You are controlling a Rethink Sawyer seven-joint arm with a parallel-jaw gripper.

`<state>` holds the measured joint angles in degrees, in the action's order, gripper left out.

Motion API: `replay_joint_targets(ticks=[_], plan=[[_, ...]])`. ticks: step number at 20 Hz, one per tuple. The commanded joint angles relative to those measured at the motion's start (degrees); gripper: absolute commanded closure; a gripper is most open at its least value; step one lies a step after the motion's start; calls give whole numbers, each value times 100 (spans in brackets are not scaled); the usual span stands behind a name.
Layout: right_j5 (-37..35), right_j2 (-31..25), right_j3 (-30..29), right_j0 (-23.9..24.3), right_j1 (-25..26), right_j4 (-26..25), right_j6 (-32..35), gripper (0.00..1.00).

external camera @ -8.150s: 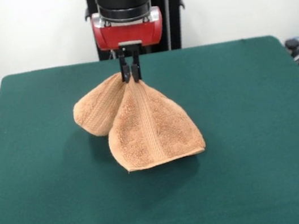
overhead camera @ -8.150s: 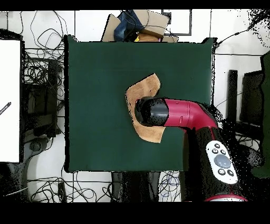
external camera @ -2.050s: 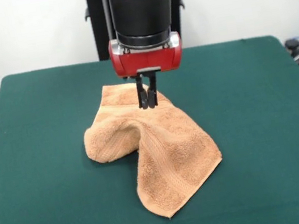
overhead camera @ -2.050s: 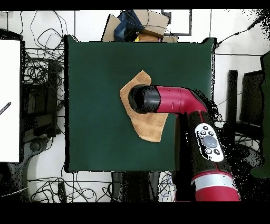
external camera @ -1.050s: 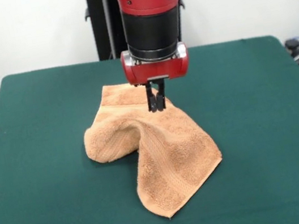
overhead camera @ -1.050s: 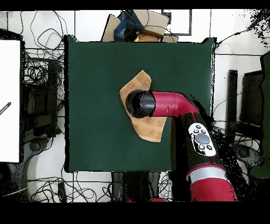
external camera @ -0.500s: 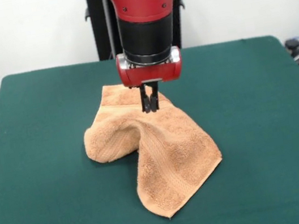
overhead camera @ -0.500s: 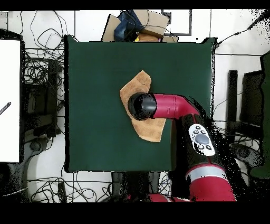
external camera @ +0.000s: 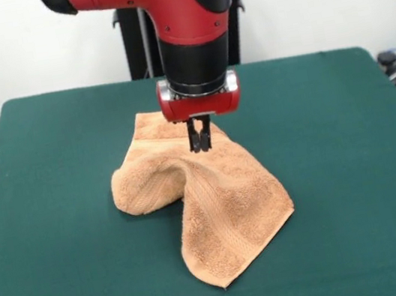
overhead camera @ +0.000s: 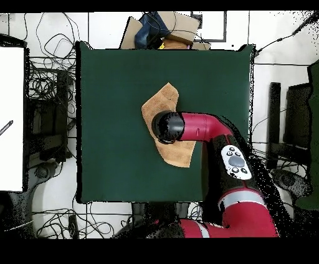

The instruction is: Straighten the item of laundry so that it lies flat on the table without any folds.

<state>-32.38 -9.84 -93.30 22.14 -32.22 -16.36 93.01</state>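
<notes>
the gripper [external camera: 200,144] is seen nearly closed over the rumpled towel [external camera: 224,212]; any grasp cannot be told.

You're looking at a light orange-tan terry towel [external camera: 206,206], a woven band of the same colour showing near its edges. The table [external camera: 57,217] is wearing dark green felt all over. The arm [overhead camera: 215,127] is showing red shells with black joints, plus a grey button panel; the gripper [external camera: 200,144] is showing black fingers under a red wrist block.
</notes>
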Motion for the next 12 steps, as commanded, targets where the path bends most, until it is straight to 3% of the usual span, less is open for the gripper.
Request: replay_joint_targets(ticks=[1, 12], plan=[[255, 49, 71, -181, 213, -225, 551, 100], [424, 134, 349, -314, 525, -224, 655, 100]])
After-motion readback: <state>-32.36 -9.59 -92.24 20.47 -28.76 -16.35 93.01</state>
